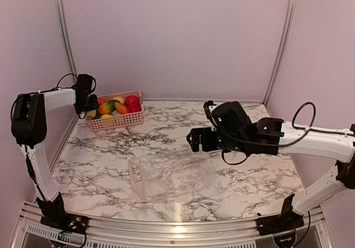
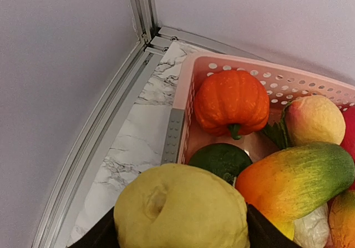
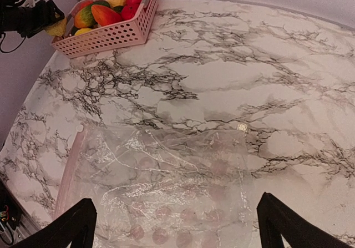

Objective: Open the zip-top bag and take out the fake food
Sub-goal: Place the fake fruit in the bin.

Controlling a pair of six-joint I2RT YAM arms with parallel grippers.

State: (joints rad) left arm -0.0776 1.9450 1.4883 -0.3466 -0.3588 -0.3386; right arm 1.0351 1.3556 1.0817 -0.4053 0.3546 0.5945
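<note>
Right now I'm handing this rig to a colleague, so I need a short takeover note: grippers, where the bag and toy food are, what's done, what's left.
Left gripper: shut on a yellow fruit, above the left edge of the pink basket.
Right gripper: open, holding nothing, hovering over the bag.
Bag: flat on the table, looks empty.
In the basket: pumpkin, mango, other toy pieces.
Done: food appears out of the bag.
Left: probably release the yellow fruit into the basket.
</note>
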